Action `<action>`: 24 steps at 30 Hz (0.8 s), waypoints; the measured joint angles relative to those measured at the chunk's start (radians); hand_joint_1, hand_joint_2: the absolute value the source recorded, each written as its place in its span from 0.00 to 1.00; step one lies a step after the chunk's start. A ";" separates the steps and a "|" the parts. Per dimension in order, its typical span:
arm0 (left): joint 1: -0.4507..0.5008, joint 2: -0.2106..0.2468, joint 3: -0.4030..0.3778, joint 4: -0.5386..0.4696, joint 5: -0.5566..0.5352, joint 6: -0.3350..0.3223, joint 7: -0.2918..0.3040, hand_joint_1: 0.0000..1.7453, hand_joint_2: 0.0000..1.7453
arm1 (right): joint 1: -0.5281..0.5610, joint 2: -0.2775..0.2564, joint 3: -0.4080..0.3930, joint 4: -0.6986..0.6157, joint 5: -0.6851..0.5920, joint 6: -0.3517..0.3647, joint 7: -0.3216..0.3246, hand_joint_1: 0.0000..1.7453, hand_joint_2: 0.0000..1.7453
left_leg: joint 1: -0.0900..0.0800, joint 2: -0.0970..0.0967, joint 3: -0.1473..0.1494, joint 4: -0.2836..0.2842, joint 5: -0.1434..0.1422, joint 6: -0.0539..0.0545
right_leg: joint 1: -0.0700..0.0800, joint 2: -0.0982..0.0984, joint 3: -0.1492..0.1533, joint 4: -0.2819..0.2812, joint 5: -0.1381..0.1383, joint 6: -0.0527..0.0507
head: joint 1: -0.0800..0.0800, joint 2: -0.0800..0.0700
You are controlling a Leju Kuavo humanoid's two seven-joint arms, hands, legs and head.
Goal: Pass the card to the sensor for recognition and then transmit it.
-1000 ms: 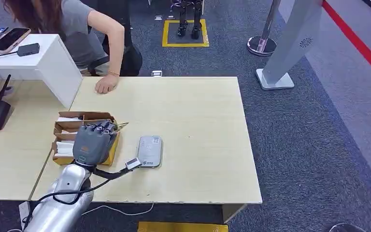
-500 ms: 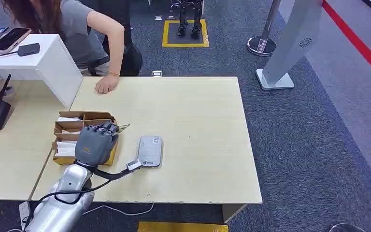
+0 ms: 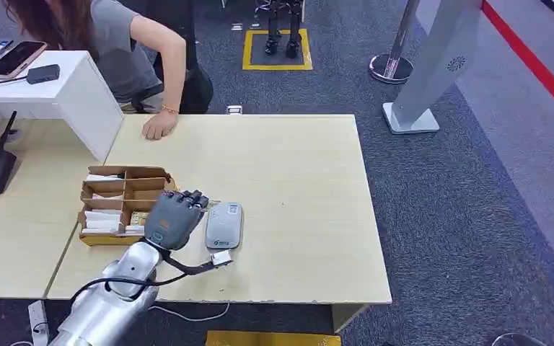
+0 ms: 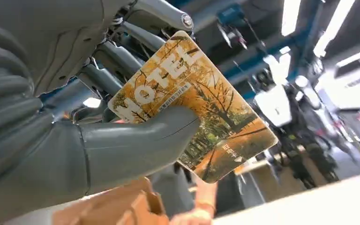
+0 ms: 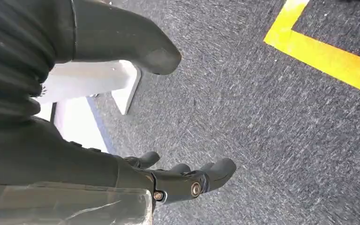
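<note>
Left robot hand (image 3: pixel 174 218) now beside sensor (image 3: pixel 224 225), card (image 4: pixel 192 105) under thumb.

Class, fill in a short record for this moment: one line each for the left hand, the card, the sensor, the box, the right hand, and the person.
left hand: over the table, beside the sensor, holding the card
card: yellow, printed "HOTEL", pinched under the thumb in the left wrist view
sensor: flat grey device lying on the table
box: brown cardboard, divided into compartments, white cards inside
right hand: hanging over grey carpet, holding nothing, fingers apart
person: at the far edge, one hand resting on the table
</note>
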 joint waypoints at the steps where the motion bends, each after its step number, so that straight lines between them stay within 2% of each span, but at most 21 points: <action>1: -0.008 -0.002 -0.004 0.011 0.043 -0.031 -0.026 1.00 1.00 | 0.000 0.000 0.001 0.000 -0.001 0.000 0.000 0.00 1.00 | 0.000 0.000 0.000 0.000 0.000 0.000 | 0.000 0.000 0.000 0.000 0.000 0.000 | 0.000 0.000; 3: -0.006 -0.020 0.023 0.024 0.253 -0.099 -0.121 1.00 1.00 | 0.002 0.000 0.003 0.000 -0.001 0.000 0.000 0.00 1.00 | 0.000 0.000 0.000 0.000 0.000 0.000 | 0.000 0.000 0.000 0.000 0.000 0.000 | 0.000 0.000; 4: -0.001 -0.032 0.046 0.036 0.421 -0.107 -0.160 1.00 1.00 | 0.003 0.000 0.005 0.000 -0.001 0.000 0.000 0.00 1.00 | 0.000 0.000 0.000 0.000 0.000 0.000 | 0.000 0.000 0.000 0.000 0.000 0.000 | 0.000 0.000; 6: -0.002 -0.047 0.071 0.055 0.629 -0.108 -0.179 1.00 1.00 | 0.003 0.000 0.007 0.000 -0.001 0.000 0.000 0.00 1.00 | 0.000 0.000 0.000 0.000 0.000 0.000 | 0.000 0.000 0.000 0.000 0.000 0.000 | 0.000 0.000; 7: -0.001 -0.051 0.079 0.064 0.667 -0.108 -0.181 1.00 1.00 | 0.003 0.000 0.007 0.000 -0.001 0.000 0.001 0.00 1.00 | 0.000 0.000 0.000 0.000 0.000 0.000 | 0.000 0.000 0.000 0.000 0.000 0.000 | -0.001 0.000; 15: -0.001 -0.052 0.080 0.066 0.667 -0.108 -0.182 1.00 1.00 | 0.003 0.000 0.008 0.000 -0.001 0.000 0.001 0.00 1.00 | 0.000 0.000 0.000 0.000 0.000 0.000 | 0.000 0.000 0.000 0.000 0.000 0.000 | -0.001 0.000; 17: -0.001 -0.062 0.104 0.095 0.648 -0.112 -0.195 1.00 1.00 | 0.003 0.000 0.012 0.000 0.000 0.000 0.003 0.00 1.00 | 0.000 -0.001 0.000 0.000 0.000 0.000 | 0.000 -0.001 0.000 0.000 0.000 0.000 | -0.001 0.000; 19: -0.001 -0.086 0.158 0.129 0.787 -0.164 -0.214 1.00 1.00 | 0.003 0.000 0.015 0.000 -0.003 0.000 0.008 0.00 1.00 | 0.000 -0.001 0.000 0.000 0.000 0.000 | 0.000 -0.001 0.000 0.000 0.000 0.000 | -0.001 0.000; 24: -0.001 -0.095 0.181 0.154 0.795 -0.174 -0.214 1.00 1.00 | 0.003 0.001 0.023 0.000 -0.004 0.000 0.010 0.00 1.00 | 0.000 -0.001 0.000 0.000 0.000 0.000 | 0.000 -0.001 0.000 0.000 0.000 0.000 | -0.001 0.000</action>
